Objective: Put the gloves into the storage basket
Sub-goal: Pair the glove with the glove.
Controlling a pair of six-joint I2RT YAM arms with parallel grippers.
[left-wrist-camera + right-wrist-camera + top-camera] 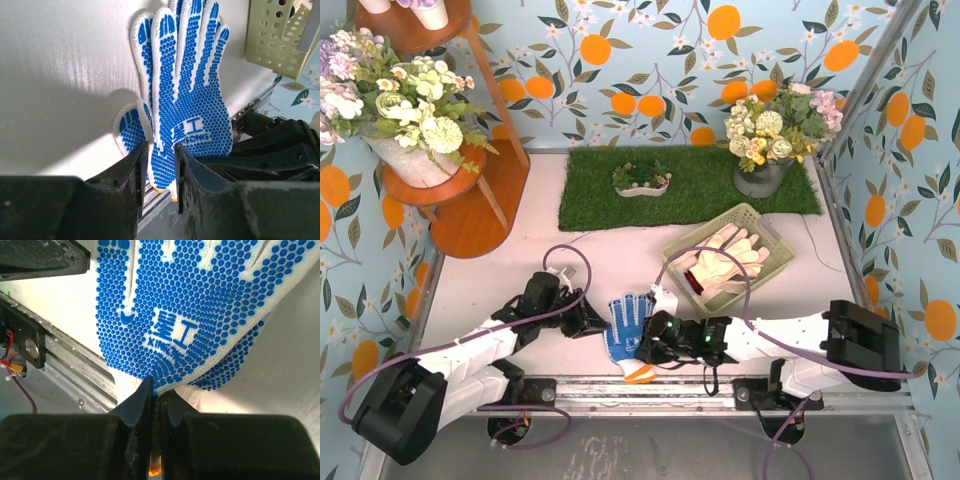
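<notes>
Blue-and-white dotted glove lies flat on the white surface, directly between the two end effectors. The right end effector is closed tight on the glove's wrist end, with fabric pinched between its jaws and the orange cuff just beside them. The left end effector sits at the glove's opposite edge with its jaws a little apart and palm fabric showing in the gap. Whether it grips the fabric cannot be told. The pale green storage basket stands beyond the right end effector, well apart from it, with peach-tan gloves inside.
</notes>
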